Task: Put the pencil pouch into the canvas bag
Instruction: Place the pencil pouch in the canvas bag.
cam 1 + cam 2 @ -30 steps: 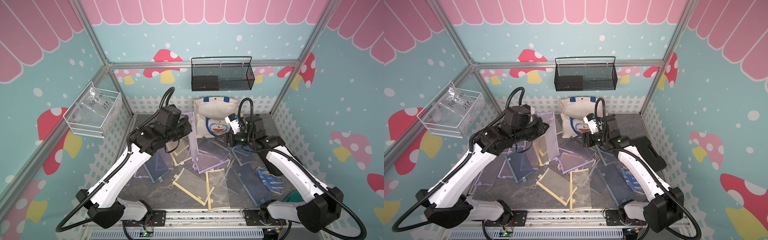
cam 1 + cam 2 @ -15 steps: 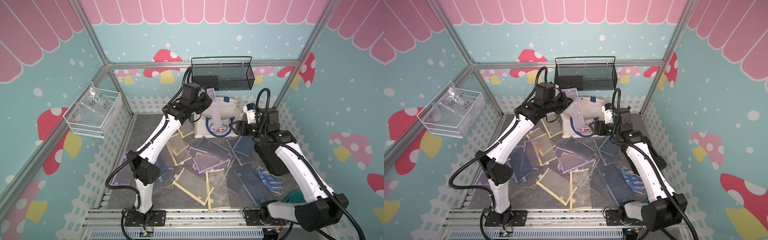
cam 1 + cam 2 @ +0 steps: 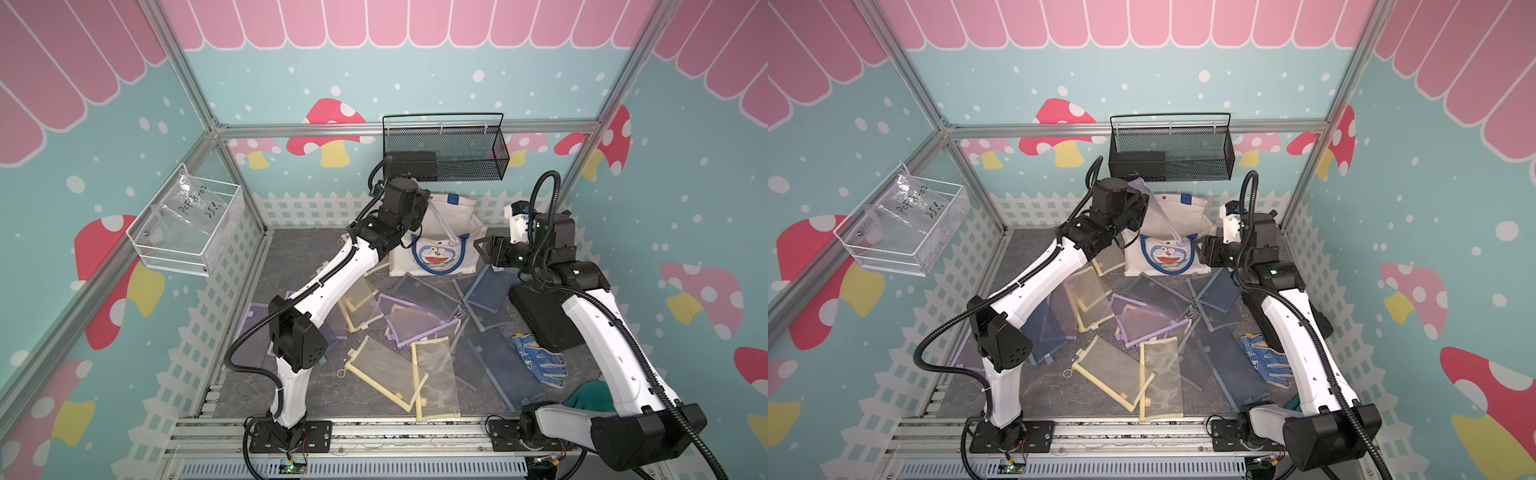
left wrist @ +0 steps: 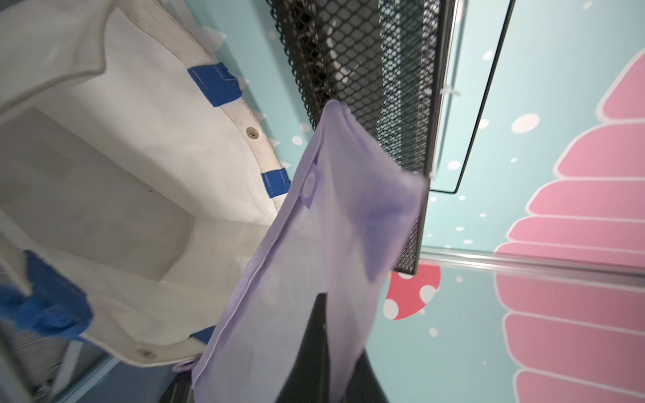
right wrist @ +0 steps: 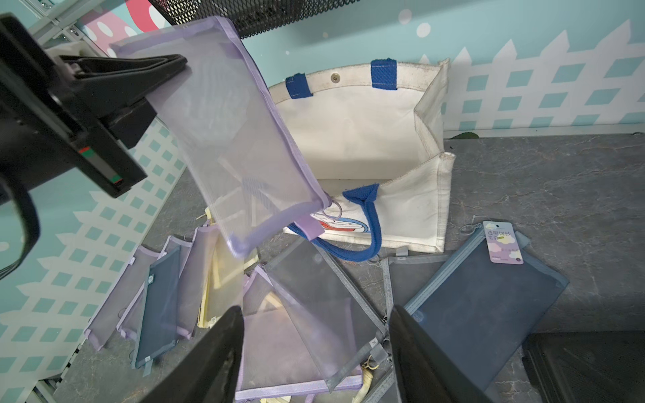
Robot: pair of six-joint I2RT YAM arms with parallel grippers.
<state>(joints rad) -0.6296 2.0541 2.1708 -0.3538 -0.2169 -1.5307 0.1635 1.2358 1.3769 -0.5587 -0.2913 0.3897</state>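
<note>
Left hand (image 5: pixel 174 68) lowered, clamped on purple pouch (image 5: pixel 244 139) over canvas bag (image 5: pixel 401 209)

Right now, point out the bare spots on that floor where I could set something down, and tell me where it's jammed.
Bare floor: the back-left strip between the white fence and the left arm, and the front-left patch beside the yellow pouches. A further patch lies right of the canvas bag. Crowded: the middle, where mesh pouches overlap from the bag to the blue glove.

A see-through lilac mesh pencil pouch (image 5: pixel 241 139) with purple edging. The cream-white canvas bag (image 5: pixel 412 206) has royal-blue straps and a blue cartoon cat face; the wire-mesh basket (image 3: pixel 444 153) is black.
</note>
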